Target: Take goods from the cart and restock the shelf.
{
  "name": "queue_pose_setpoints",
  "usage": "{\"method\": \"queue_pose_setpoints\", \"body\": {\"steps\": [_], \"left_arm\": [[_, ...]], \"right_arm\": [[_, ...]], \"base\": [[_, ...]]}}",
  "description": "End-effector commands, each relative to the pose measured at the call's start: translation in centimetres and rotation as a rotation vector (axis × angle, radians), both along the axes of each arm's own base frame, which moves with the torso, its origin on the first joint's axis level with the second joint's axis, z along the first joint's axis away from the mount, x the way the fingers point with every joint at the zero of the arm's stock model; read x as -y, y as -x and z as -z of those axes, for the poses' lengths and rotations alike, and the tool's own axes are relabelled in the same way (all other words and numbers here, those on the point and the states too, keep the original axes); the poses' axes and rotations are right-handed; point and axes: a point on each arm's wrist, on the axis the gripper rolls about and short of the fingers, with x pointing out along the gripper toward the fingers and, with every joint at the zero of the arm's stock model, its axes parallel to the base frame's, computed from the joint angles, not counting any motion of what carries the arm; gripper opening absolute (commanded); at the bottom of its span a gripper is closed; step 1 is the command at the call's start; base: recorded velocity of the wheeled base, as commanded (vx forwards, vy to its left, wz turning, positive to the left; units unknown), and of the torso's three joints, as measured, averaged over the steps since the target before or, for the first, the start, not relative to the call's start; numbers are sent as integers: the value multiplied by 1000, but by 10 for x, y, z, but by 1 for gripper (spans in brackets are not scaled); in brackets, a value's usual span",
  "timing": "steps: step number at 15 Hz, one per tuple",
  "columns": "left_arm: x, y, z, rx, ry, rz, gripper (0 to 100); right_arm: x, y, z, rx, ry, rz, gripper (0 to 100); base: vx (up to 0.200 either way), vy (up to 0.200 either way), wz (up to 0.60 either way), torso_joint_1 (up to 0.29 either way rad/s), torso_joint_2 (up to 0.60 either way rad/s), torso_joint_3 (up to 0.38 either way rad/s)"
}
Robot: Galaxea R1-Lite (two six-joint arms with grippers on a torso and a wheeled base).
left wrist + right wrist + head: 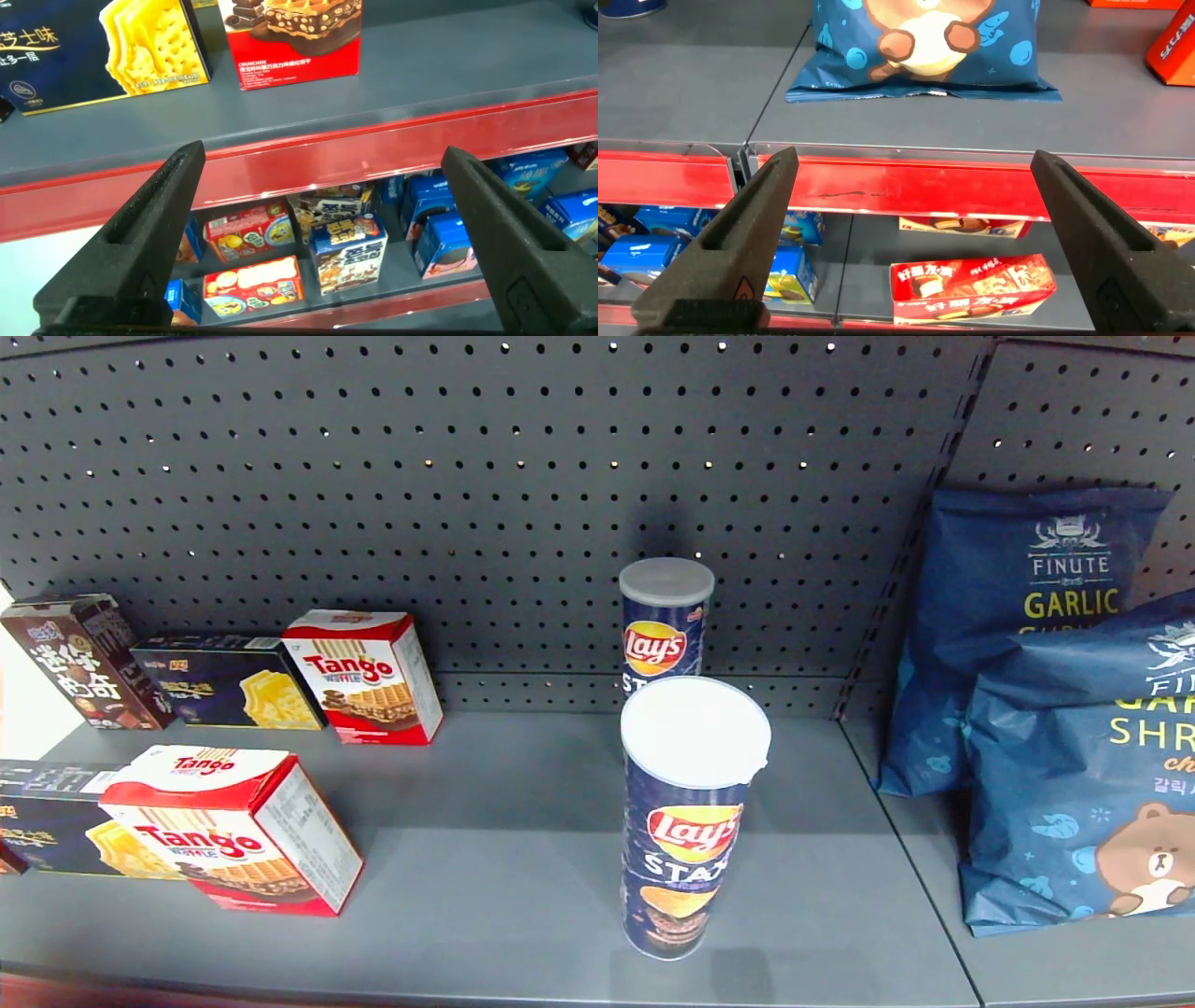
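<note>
On a grey shelf [523,859] backed by a perforated panel [467,476], two tall chip cans stand upright in line at the middle. The near chip can [686,821] is close to the front edge, and the far chip can [665,625] is right behind it by the panel. To the left, a near red wafer box [238,831] sits angled just beside a near dark blue cracker box [56,821]. Farther back, a far red wafer box [369,677], a far dark blue cracker box [229,686] and a brown chocolate biscuit box [79,663] line the panel in a row. On the right, in the next bay, a near blue snack bag [1083,784] printed with a brown bear overlaps a far blue snack bag [1018,616] propped against the back. The left hand [322,154] hangs wide open and empty just in front of the shelf's red front strip [523,117], near the front wafer and cracker boxes. The right hand [915,157] is likewise spread open, holding nothing, before the same strip and in front of the bear-printed bag. Under the strip, a lower shelf [868,252] carries more boxed snacks, among them a red snack box [971,280].
</note>
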Motion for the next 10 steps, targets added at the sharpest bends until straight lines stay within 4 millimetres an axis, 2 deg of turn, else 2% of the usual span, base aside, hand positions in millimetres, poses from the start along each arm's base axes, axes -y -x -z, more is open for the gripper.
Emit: {"method": "queue_pose_setpoints", "body": {"steps": [1, 10], "left_arm": [[0, 0, 0, 1, 1, -1, 100], [0, 0, 0, 1, -1, -1, 100]], "right_arm": [[0, 0, 0, -1, 0, 1, 100], [0, 0, 0, -1, 0, -1, 100]], "base": [[0, 0, 0, 0, 0, 0], [0, 0, 0, 0, 0, 0]]}}
